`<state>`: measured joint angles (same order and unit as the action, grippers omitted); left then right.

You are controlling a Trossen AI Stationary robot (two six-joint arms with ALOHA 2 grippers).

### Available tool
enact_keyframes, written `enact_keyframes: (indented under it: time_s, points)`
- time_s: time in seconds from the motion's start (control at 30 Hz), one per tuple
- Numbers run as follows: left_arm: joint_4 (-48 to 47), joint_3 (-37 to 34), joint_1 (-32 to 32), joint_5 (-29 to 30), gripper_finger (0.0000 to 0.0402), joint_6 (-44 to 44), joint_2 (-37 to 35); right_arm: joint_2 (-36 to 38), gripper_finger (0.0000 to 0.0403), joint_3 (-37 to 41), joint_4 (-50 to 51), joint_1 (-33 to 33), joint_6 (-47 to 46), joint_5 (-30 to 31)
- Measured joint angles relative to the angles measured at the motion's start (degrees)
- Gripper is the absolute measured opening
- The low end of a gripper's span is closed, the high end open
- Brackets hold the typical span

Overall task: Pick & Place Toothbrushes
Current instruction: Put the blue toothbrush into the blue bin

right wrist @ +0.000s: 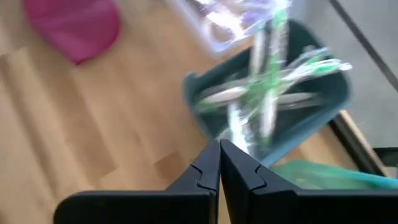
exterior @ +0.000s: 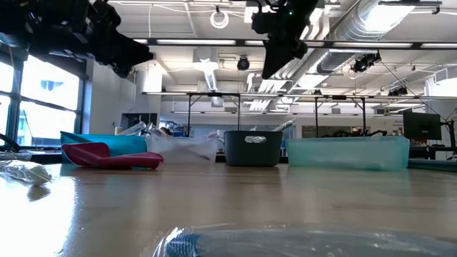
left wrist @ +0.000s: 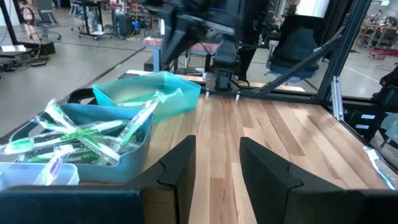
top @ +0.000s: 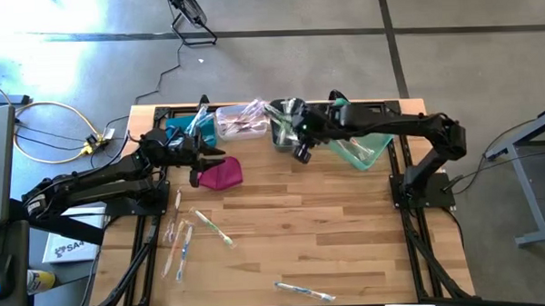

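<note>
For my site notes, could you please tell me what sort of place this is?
Probably a robotics lab or workshop: a wooden-slat table, exposed ceiling ducts, and further workbenches with equipment beyond it.

From above we look straight down on the whole bench [top: 284,225]; low, level across it. Both views share the grey bin [top: 286,125], which the right wrist sees closely.

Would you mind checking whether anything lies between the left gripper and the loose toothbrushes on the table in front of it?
The magenta pouch does. The left gripper, open, hangs beside the magenta pouch, and the pouch and bare wood separate it from the loose toothbrushes. The pouch lies in that path.
</note>
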<state>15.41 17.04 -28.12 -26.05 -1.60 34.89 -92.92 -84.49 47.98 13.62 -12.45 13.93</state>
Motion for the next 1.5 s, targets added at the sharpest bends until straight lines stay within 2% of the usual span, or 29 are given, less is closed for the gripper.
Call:
enact_keyframes:
  time_s: [0.3,0.6,1.27,1.37,1.5]
  points:
    - [-1.0,0.0,0.0,0.0,0.0122,-0.1,0.0,0.0,0.0003,0.0,1.5,-7.9,-2.8,-2.4]
    - [-1.0,0.0,0.0,0.3,0.0122,-0.2,0.0,0.0,0.0003,0.0,4.9,-16.5,-11.3,-2.1]
    - [-1.0,0.0,0.0,0.2,0.0122,-1.7,0.0,-0.1,0.0003,0.0,4.1,-37.0,-32.3,-2.6]
    - [-1.0,0.0,0.0,0.2,0.0122,-1.7,0.0,-0.1,0.0003,0.0,3.5,-39.0,-35.8,-5.1]
    - [-1.0,0.0,0.0,0.2,0.0122,-1.7,0.0,-0.1,0.0003,0.0,3.1,-41.5,-39.2,-12.6]
